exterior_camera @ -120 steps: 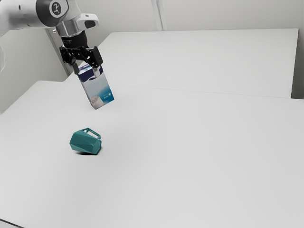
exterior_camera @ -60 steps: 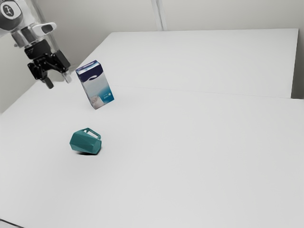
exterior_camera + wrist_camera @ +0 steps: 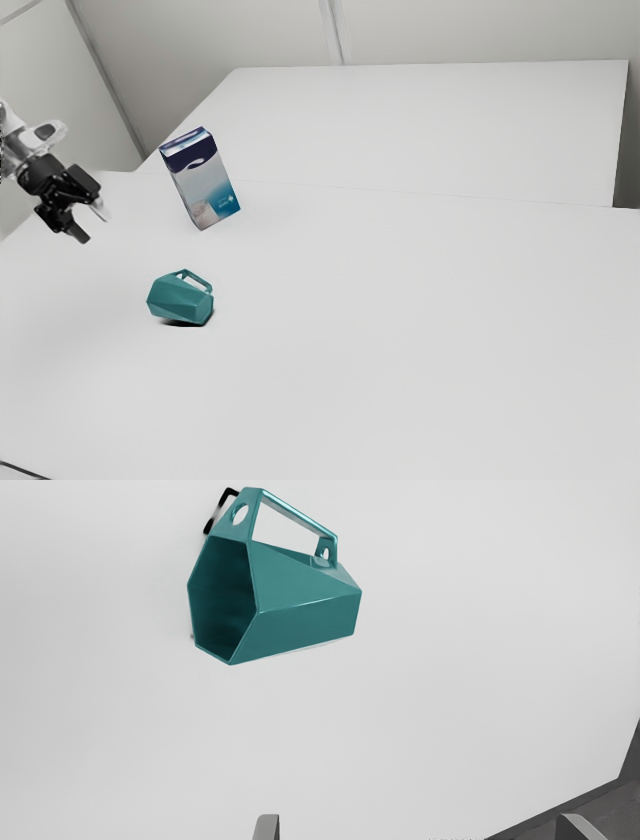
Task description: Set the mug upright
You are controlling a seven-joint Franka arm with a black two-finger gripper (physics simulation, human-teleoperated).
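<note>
the claw point(image 3: 93, 226) is at the far left of the exterior view, above the bench point(image 3: 400, 330) and tilted, its tips angled down toward the lower right of the frame. it's wide open, with a broad gap between the fingers point(image 3: 267, 828), and it has hold of nothing. the teal mug point(image 3: 180, 300) lies on its side on the bench, left of centre and a bit below the middle of the exterior view, well apart from the claw. in the wrist view its faceted body, its open mouth and its angular handle point(image 3: 300, 515) all show, out beyond the fingertips. a white and blue box point(image 3: 205, 182) stands on the bench in the upper left of the exterior view, farther back than the mug.
</note>
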